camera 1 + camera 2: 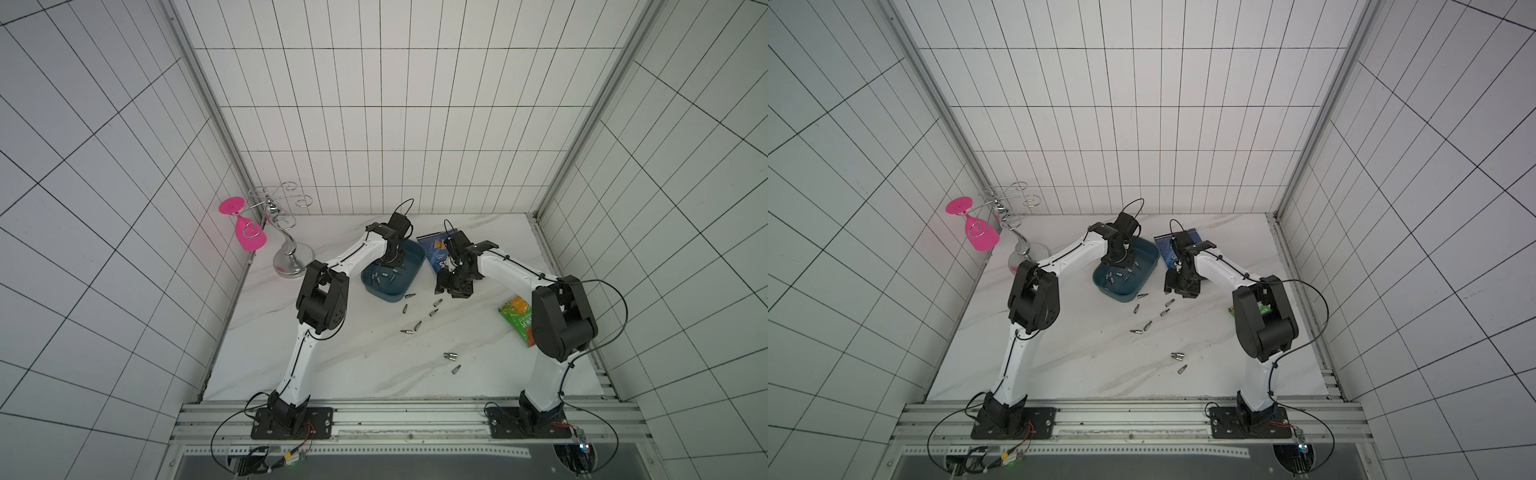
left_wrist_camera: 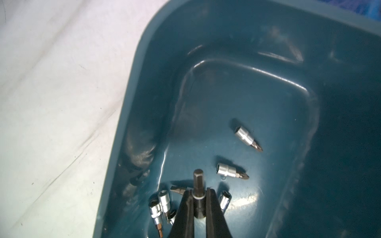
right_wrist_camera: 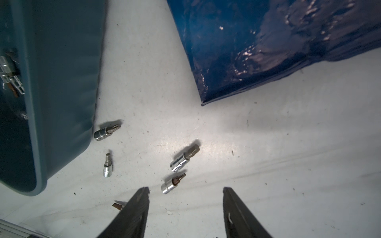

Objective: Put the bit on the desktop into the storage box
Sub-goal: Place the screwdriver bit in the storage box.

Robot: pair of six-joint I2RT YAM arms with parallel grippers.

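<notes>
The left end effector [image 2: 199, 190] is clamped narrow on a bit [image 2: 198, 179], a short chrome collar with a dark hexagonal shank that sticks out past the fingertips. The bit hangs inside the storage box [image 2: 132, 123], a dark teal tub with rounded corners and a glossy floor. Several other bits [image 2: 232, 171] lie on that floor, chrome-bodied with pointed brownish tips.

The right end effector [image 3: 185, 188] has its fingers well apart and grips nothing, over the desk [image 3: 288, 154]. Four loose bits [image 3: 184, 157] lie just ahead of its fingertips on the white surface; one of them, with a knurled collar, lies just beside the box's outer wall. In both top views more of them lie scattered across the grey-veined desk. Beyond lies a blue bag [image 3: 268, 41], shiny and crinkled.
</notes>
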